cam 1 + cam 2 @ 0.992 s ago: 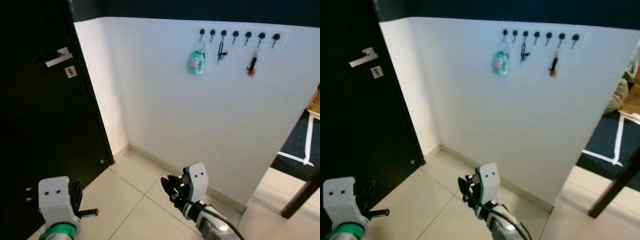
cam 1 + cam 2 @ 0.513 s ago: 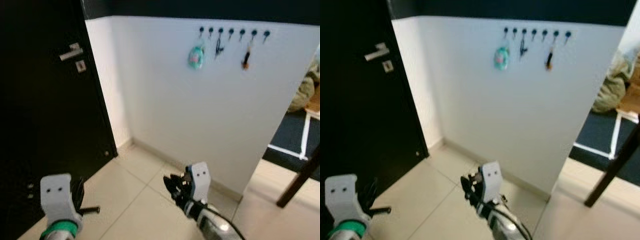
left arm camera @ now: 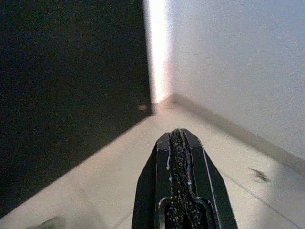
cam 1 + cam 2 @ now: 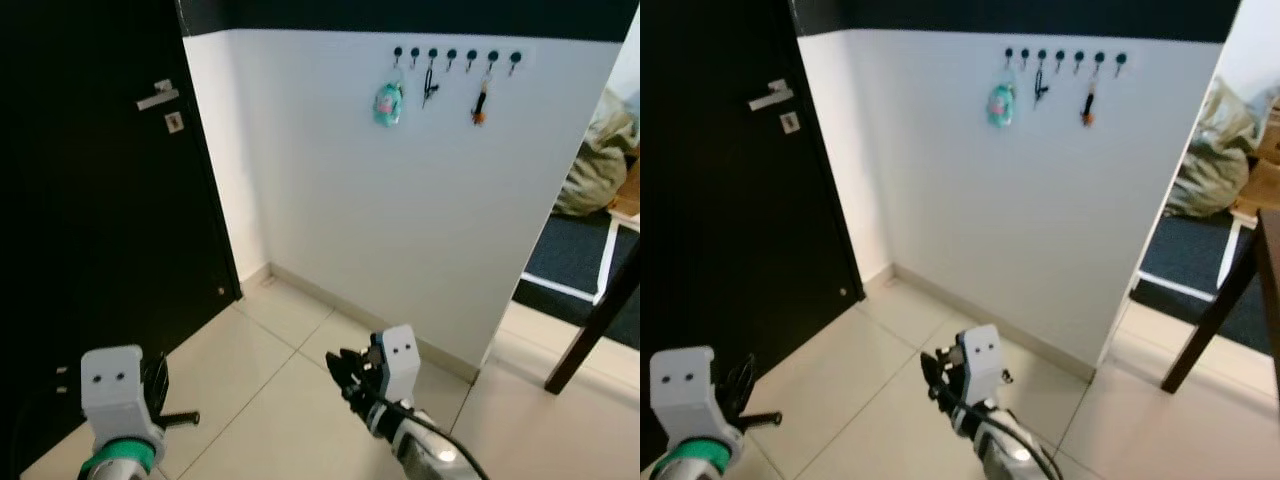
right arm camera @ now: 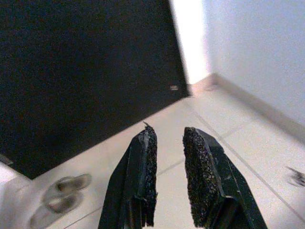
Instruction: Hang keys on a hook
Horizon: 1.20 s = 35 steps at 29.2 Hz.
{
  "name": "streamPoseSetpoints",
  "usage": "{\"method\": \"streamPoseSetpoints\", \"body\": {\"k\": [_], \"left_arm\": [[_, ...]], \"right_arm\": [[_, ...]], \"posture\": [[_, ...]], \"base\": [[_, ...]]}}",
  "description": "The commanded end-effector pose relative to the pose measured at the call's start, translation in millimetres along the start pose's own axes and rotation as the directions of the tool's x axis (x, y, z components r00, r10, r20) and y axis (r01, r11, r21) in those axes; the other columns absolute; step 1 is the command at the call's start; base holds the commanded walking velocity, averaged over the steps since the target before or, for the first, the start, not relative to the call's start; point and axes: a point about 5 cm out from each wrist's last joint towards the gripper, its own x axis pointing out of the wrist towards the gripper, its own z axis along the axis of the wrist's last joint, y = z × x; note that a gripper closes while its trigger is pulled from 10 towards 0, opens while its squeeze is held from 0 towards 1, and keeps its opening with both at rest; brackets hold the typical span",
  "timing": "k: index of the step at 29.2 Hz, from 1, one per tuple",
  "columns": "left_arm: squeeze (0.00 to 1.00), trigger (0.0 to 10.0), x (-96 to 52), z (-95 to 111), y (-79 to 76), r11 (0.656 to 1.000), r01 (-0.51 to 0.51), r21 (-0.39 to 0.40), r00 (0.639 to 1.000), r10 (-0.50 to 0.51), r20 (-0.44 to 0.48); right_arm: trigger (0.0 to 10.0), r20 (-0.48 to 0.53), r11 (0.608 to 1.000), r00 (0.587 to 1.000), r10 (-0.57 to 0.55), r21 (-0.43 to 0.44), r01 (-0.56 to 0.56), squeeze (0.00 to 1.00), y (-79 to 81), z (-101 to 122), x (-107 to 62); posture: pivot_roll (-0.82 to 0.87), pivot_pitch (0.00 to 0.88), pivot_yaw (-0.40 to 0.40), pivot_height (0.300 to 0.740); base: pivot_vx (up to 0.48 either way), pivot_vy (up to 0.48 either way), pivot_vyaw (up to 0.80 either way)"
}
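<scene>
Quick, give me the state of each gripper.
Left gripper: closed, nothing visible between its jaws.
Right gripper: open, empty.

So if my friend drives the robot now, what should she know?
Left gripper: shut, nothing between its fingers, well above the floor tiles.
Right gripper: open and empty, also held at about table height.
Hook rack: high on the white wall, right of the black door. A teal keychain, a dark key bunch and an orange-tipped one hang there; the other hooks look free.
Done: three items hang on hooks.
Left: neither gripper holds keys. If more need hanging, find them first, then walk closer to the rack.
</scene>
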Motion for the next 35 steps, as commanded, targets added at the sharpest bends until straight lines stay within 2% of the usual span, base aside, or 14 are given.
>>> {"method": "streamPoseSetpoints", "body": {"k": [1,6,35], "left_arm": [[0.00,10.0,-0.8,-1.1,4.2,1.000,-0.011,0.011,1.000,0.011,-0.013],[0.00,10.0,-0.8,-1.0,4.3,1.000,-0.013,0.011,1.000,0.013,-0.013],[0.00,10.0,1.6,-2.8,1.9,1.000,-0.017,0.006,0.999,0.017,-0.028]], "right_arm": [[10.0,-0.009,1.000,1.000,0.008,0.013,-0.008,0.00,4.4,-4.6,0.6],[10.0,-0.010,1.000,1.000,0.009,0.012,-0.009,0.00,4.2,-4.7,1.1],[10.0,-0.031,1.000,0.999,0.014,0.009,-0.014,0.00,3.7,-8.3,2.7]], "posture": [[0.00,0.000,0.140,0.740],[0.00,0.000,0.140,0.740],[0.00,0.000,0.140,0.740]], "base": [[-0.251,0.000,0.00],[-0.247,0.000,0.00],[0.000,0.000,0.00]]}}
